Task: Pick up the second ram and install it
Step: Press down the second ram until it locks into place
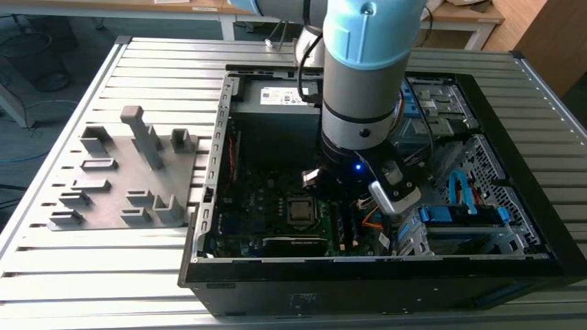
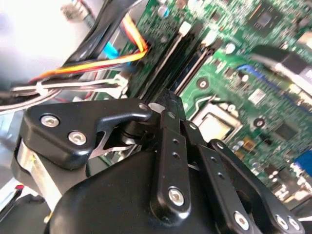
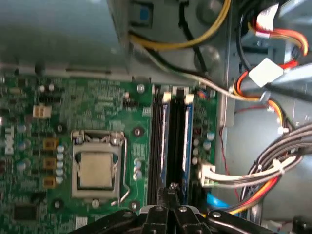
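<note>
In both wrist views my gripper (image 3: pixel 171 191) (image 2: pixel 168 101) is shut, its two black fingers pressed together with nothing visible between them. Its tips hang just over the memory slots beside the CPU socket (image 3: pixel 95 168). The second ram (image 3: pixel 176 141) is a long dark stick standing on edge in those slots, straight ahead of the fingertips. I cannot tell whether the tips touch it or whether it is fully seated. In the exterior view the gripper (image 1: pixel 350 193) is low inside the open computer case (image 1: pixel 211 206), above the dark sticks (image 1: pixel 345 225).
A grey fixture (image 1: pixel 124 175) with upright blocks lies on the slatted table on the exterior view's left. Orange, yellow and white cable bundles (image 3: pixel 265 170) run close beside the slots. Drive bays with blue cables (image 1: pixel 458 192) fill the case's other side.
</note>
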Robot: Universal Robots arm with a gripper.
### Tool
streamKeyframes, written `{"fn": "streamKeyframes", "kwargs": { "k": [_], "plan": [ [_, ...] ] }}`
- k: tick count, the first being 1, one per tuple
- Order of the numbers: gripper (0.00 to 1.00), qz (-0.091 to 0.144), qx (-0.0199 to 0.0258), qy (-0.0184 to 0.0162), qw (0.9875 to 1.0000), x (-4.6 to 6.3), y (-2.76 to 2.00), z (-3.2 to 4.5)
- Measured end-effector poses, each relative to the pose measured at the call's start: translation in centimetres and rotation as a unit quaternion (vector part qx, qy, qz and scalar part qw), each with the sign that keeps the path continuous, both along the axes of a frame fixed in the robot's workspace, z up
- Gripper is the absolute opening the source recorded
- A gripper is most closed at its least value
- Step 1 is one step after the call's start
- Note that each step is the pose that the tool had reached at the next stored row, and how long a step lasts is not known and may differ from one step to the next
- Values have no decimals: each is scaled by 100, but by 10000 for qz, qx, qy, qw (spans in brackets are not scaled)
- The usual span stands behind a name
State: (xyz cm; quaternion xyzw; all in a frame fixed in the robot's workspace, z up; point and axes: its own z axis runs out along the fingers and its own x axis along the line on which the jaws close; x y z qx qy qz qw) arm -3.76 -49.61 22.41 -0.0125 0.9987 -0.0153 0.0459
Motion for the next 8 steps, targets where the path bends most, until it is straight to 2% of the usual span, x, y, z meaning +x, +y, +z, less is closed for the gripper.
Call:
{"fn": "streamKeyframes", "kwargs": {
  "k": [3, 8],
  "plan": [
    [10, 0, -24, 1, 10000, -2, -50, -24],
    [10, 0, -45, 3, 10000, -3, -81, -81]
  ]
}}
